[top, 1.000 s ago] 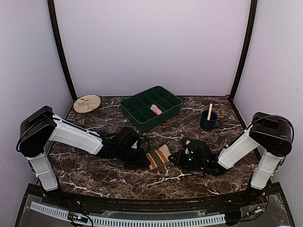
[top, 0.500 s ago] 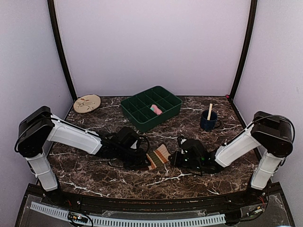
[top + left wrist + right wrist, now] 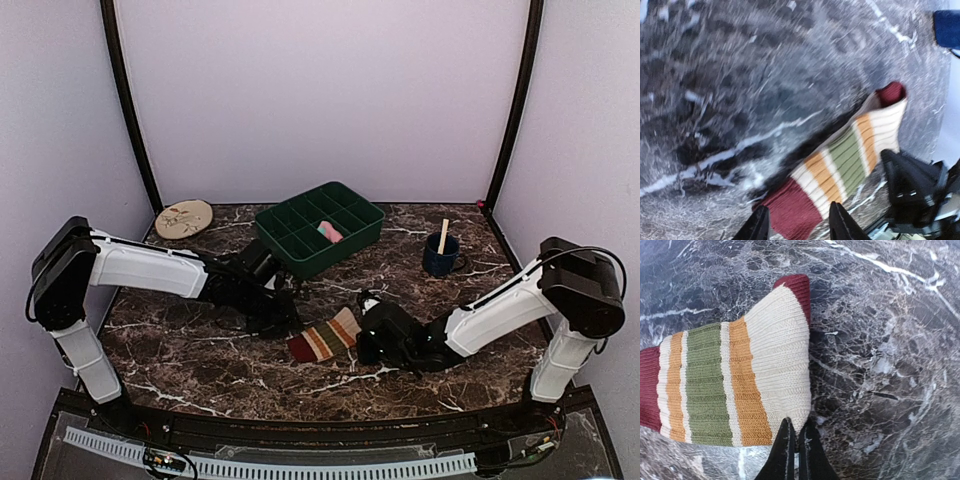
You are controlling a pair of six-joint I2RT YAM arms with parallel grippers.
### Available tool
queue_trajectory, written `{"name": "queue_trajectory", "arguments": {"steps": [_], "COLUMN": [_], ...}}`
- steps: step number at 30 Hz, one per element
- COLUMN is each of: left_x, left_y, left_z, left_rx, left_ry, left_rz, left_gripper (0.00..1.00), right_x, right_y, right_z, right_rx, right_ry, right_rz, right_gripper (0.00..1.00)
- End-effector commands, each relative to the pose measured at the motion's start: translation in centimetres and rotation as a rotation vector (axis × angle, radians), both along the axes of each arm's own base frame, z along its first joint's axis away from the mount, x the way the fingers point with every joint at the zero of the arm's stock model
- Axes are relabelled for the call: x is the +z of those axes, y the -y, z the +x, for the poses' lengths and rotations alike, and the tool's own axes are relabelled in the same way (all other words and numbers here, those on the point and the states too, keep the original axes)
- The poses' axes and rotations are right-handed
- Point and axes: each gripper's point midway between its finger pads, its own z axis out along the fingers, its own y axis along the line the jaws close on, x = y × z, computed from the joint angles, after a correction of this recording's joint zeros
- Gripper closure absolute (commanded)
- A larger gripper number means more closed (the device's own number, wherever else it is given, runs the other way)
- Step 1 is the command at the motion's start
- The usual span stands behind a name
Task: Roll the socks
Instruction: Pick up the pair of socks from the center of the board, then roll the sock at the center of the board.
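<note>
The striped sock (image 3: 322, 338) lies flat on the marble table, its maroon end at the left. It also shows in the left wrist view (image 3: 840, 160) and the right wrist view (image 3: 735, 385). My right gripper (image 3: 366, 336) is shut on the sock's beige right edge (image 3: 796, 427). My left gripper (image 3: 284, 322) is open (image 3: 799, 227), and the sock's maroon end lies just ahead between its fingertips. The pink sock (image 3: 329, 232) lies in a compartment of the green tray.
The green divided tray (image 3: 300, 250) stands at the back centre. A blue mug (image 3: 440, 256) with a wooden stick stands at the back right. A round beige disc (image 3: 184, 218) lies at the back left.
The striped sock now lies longer, with its maroon end showing at the left. My left gripper has drawn back from it. My right gripper has shut on the sock's edge.
</note>
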Motion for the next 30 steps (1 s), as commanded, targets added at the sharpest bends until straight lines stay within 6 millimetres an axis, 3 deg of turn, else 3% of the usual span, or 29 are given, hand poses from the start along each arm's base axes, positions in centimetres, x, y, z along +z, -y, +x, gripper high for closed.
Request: {"name": "queue_trajectory", "arguments": {"steps": [1,6,12,18,23,30], "left_x": [3.1,4.0,4.4,3.3,4.1,3.9], "left_y": [1.2,3.8,7.2,6.3,6.1,6.8], "left_z": [1.1,2.9,3.7,5.4,6.6,5.9], "left_rx": [-0.024,-0.096,-0.334,-0.374,-0.346,-0.361], "left_ry": [0.005,0.001,0.083,0.178,0.189,0.093], "left_rz": [-0.074,-0.152,-0.255,-0.264,-0.3,-0.335], "left_gripper": [0.55,0.55,0.55,0.54,0.54,0.53], "right_x": [1.9,3.0,4.0,4.4,4.3,4.4], "right_y": [0.1,-0.8,-2.0,-2.8,-2.9,-3.2], "right_z": [0.6,0.7,0.1,-0.4,-0.4,-0.2], "right_rx": [0.019,0.095,0.26,0.339,0.358,0.367], "right_ry": [0.123,0.194,0.254,0.263,0.266,0.279], "right_rz": [-0.101,-0.152,-0.21,-0.221,-0.242,-0.259], "right_gripper": [1.0,1.0,1.0,1.0,1.0,1.0]}}
